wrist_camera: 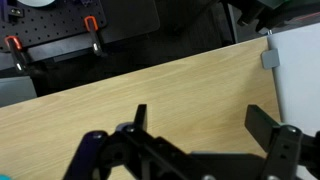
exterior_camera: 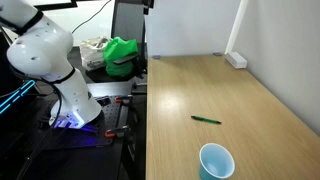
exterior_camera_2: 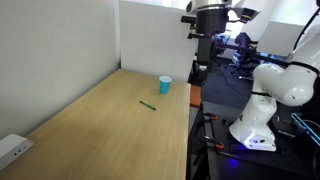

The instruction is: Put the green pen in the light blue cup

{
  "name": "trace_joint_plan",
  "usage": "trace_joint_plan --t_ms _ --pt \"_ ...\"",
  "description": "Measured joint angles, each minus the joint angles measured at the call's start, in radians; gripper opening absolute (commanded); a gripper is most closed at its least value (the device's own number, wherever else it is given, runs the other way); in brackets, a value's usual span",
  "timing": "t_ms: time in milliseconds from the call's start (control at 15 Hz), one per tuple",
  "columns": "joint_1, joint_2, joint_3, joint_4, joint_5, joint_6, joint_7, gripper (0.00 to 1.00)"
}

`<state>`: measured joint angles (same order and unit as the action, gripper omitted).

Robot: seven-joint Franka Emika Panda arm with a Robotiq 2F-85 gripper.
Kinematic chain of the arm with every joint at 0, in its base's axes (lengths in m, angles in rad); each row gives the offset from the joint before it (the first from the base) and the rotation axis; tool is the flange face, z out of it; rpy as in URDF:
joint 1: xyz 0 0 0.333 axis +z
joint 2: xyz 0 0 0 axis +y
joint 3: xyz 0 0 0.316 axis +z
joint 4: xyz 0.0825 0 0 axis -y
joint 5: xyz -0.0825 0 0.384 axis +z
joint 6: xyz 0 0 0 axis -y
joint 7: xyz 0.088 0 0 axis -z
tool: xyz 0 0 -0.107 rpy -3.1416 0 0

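A thin green pen (exterior_camera: 206,120) lies flat on the wooden table, also seen in the other exterior view (exterior_camera_2: 148,105). A light blue cup (exterior_camera: 216,162) stands upright near the table's front edge; it shows too near the table's far end (exterior_camera_2: 165,84). My gripper (exterior_camera_2: 203,68) hangs high above the table's edge, far from the cup and apart from the pen. In the wrist view its two black fingers (wrist_camera: 200,122) are spread wide with only bare wood between them. The pen does not show in the wrist view, and only a sliver of the cup does, in the lower left corner.
A white divider wall (exterior_camera_2: 150,40) borders the table. A white power strip (exterior_camera: 236,60) lies by the wall (exterior_camera_2: 12,150). A green cloth pile (exterior_camera: 122,55) and clutter sit beside the table. Red-handled clamps (wrist_camera: 92,24) sit on a black pegboard beyond the table.
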<state>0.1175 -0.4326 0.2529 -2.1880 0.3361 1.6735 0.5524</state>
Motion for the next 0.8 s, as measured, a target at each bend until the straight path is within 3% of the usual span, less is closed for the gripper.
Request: trace_joint_plan --t_ms 800 --pt "-0.003 0.000 0.000 0.000 -0.003 0.010 0.000 1.00"
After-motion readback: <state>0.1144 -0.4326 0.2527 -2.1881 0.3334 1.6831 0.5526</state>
